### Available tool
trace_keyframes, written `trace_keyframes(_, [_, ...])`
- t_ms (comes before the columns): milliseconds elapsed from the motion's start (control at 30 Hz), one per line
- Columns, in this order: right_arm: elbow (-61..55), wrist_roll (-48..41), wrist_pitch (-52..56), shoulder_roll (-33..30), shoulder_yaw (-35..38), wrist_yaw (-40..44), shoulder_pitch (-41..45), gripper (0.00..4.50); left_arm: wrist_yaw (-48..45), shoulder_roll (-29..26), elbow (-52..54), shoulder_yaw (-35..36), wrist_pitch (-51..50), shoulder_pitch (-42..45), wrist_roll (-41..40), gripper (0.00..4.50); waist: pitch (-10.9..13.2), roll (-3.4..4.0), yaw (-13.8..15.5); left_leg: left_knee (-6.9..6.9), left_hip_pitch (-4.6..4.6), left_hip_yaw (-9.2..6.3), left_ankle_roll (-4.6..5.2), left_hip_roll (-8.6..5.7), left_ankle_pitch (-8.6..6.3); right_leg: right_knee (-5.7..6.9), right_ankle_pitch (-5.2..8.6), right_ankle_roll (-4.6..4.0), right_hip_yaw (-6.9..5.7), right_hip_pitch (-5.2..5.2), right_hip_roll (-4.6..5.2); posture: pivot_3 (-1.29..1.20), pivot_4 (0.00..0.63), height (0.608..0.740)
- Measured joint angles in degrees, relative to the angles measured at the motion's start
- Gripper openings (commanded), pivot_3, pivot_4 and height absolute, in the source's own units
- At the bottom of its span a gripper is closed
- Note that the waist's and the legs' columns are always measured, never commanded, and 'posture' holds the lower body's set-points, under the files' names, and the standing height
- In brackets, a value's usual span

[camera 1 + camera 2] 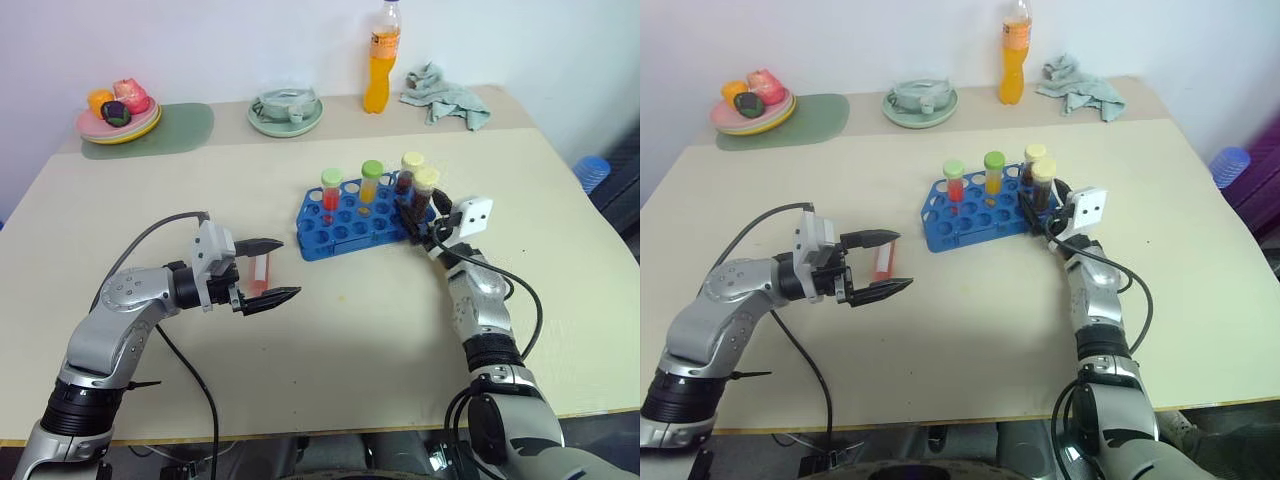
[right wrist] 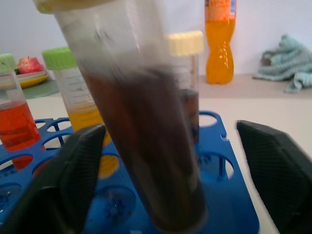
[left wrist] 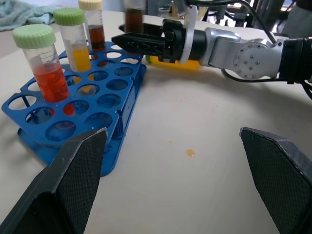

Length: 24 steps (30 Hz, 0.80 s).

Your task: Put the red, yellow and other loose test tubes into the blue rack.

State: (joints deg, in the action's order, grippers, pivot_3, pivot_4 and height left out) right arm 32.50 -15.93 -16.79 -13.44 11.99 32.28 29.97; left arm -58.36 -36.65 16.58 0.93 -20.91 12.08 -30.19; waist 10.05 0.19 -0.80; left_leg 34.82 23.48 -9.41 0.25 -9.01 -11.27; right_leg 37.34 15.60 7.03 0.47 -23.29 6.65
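Observation:
The blue rack (image 1: 345, 228) stands mid-table. In it are a red tube with a green cap (image 1: 331, 190), a yellow tube with a green cap (image 1: 371, 181) and a dark brown tube with a yellow cap (image 1: 409, 173). A second dark brown tube (image 2: 146, 146) leans with its lower end in a hole at the rack's right end. My right gripper (image 1: 418, 218) is open around it, fingers well apart. My left gripper (image 1: 290, 268) hovers open to the rack's left, holding nothing. A pinkish-red tube (image 1: 260, 272) lies on the table beneath it.
Along the far edge stand an orange drink bottle (image 1: 381, 60), a crumpled grey-green cloth (image 1: 447, 98), a green dish (image 1: 286, 112) and a plate of fruit (image 1: 118, 112) on a green mat. A small orange spot (image 3: 190, 153) marks the table near the rack.

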Motion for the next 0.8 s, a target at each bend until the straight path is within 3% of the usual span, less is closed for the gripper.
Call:
trace_keyframes(167, [-7.77,-0.09,3.62,-7.47,-0.08,0.94,0.98,4.13,0.11,0.83,-0.07,-0.03,0.03,0.0,0.04,4.5,0.02,0.01,0.12,0.01,0.01,0.01,0.01,0.0,-0.01,-0.01,0.0,0.0,0.01,0.02,0.02,0.0,0.15,0.74])
trace_keyframes(433, [-26.55,-2.53,25.32,-21.78,0.28,2.78,-1.22,4.13,0.11,2.67,-0.98,-0.49,0.51,0.47,0.84,4.5,0.04,0.0,0.17,-0.05,0.06,0.09,0.06,0.01,-0.04,-0.11,0.02,0.01,0.03,-0.02,0.11,0.0,0.15,0.74])
trace_keyframes(633, [-32.44,-8.68,53.56,-33.63,1.77,3.97,-3.24,4.13,-0.09,3.29,-1.72,-1.27,0.62,1.3,0.98,4.5,0.05,-0.02,0.6,0.06,0.2,0.1,0.15,0.01,-0.09,-0.21,0.11,-0.15,0.02,-0.05,0.13,0.0,0.15,0.74])
trace_keyframes(800, [-32.99,-12.32,74.35,-35.43,2.73,0.98,-2.95,4.13,-0.04,3.58,-1.9,-1.6,0.61,1.92,0.98,4.5,0.05,-0.02,0.4,0.14,0.36,0.2,0.18,0.04,-0.11,-0.23,0.11,-0.14,0.03,-0.17,0.14,0.0,0.15,0.74])
